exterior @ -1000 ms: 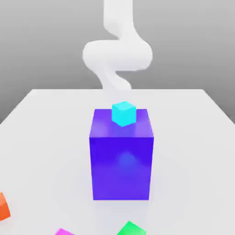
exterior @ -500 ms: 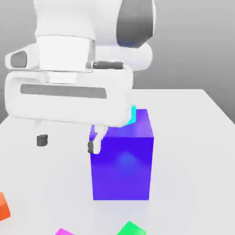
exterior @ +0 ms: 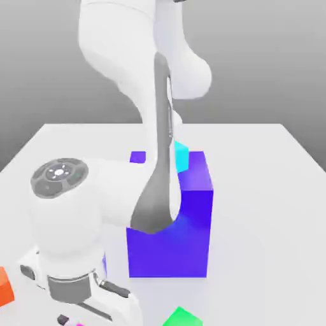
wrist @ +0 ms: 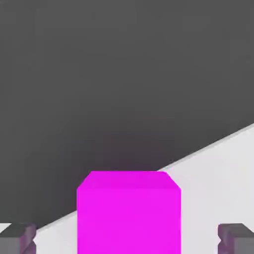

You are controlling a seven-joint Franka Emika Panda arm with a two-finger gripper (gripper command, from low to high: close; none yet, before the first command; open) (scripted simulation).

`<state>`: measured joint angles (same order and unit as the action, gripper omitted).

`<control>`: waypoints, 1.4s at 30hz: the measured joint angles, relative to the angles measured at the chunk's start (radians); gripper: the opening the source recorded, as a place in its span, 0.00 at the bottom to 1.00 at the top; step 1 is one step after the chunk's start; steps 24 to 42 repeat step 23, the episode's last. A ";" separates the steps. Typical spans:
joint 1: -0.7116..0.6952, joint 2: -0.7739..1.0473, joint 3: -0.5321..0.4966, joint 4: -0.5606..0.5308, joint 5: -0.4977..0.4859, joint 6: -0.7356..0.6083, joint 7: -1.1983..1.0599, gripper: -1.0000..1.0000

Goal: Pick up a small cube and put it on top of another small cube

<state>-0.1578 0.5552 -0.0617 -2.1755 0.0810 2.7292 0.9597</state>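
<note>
A magenta cube sits on the white table, right between my gripper's two grey fingertips. A gap shows on each side of the cube, so the gripper is open around it and not touching it. In the exterior view my hand is low over the table's near edge, on that view's left. A small cyan cube rests on top of a large blue block in the middle of the table, partly hidden by my arm.
A green cube lies at the near edge, right of my hand. An orange cube lies at the exterior view's left edge. My bent arm crosses in front of the blue block.
My hand has swung from beside the blue block's top down to the table's near edge on the exterior view's left. It now straddles the magenta cube.
</note>
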 joint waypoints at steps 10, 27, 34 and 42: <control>0.012 -0.122 -0.012 -0.028 -0.015 -0.094 0.010 0.00; 0.177 -0.180 0.099 -0.128 -0.110 -0.051 -0.002 1.00; 0.177 -0.180 0.099 -0.128 -0.110 -0.051 -0.002 1.00; 0.177 -0.180 0.099 -0.128 -0.110 -0.051 -0.002 1.00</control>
